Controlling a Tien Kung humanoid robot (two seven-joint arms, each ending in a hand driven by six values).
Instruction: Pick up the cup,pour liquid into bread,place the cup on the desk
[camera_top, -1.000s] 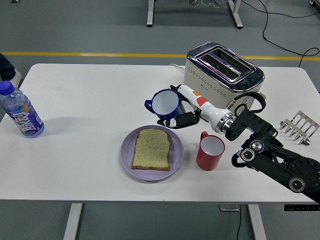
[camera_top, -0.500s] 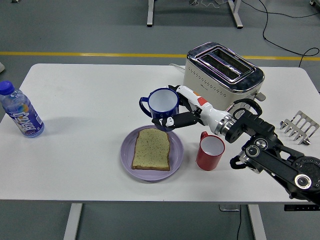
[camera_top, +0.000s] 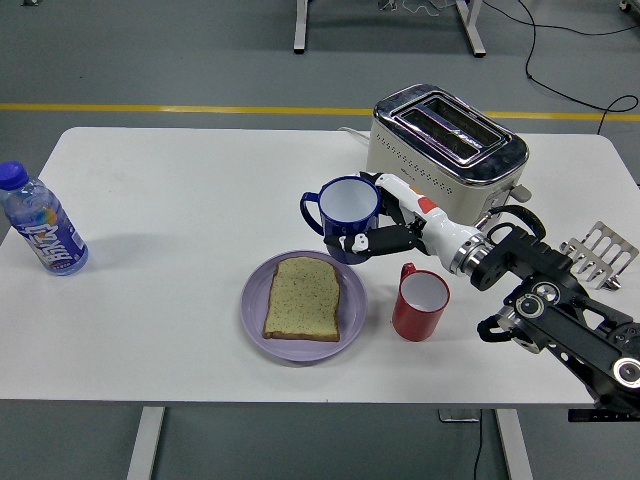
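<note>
**Blue cup held beside the plate, upright**

Since the earlier frames the blue cup (camera_top: 346, 216) and the right hand (camera_top: 385, 228) have shifted to the right, back toward the toaster; the cup is near upright, its handle pointing left.

Left to right on the white table (camera_top: 180, 200):

- A plastic bottle (camera_top: 40, 222) with a blue cap stands at the left edge.
- A purple plate (camera_top: 352, 312) lies toward the near edge, around the middle, carrying one slice of bread (camera_top: 303, 298).
- The blue cup is held just beyond the plate's far right rim, with the right hand's fingers wrapped around its right side and gripping it. Its base is clear of the table.
- A red mug (camera_top: 420, 303) stands just right of the plate.
- A cream toaster (camera_top: 445, 150) stands behind the cup.
- A metal toast rack (camera_top: 600, 252) lies near the right edge.

The left hand is out of view.

Handling: the cup looks rigid, probably enamel or ceramic, smooth and likely slippery. A firm wrap around the body, as now, suits tilting; liquid inside would add weight.
</note>
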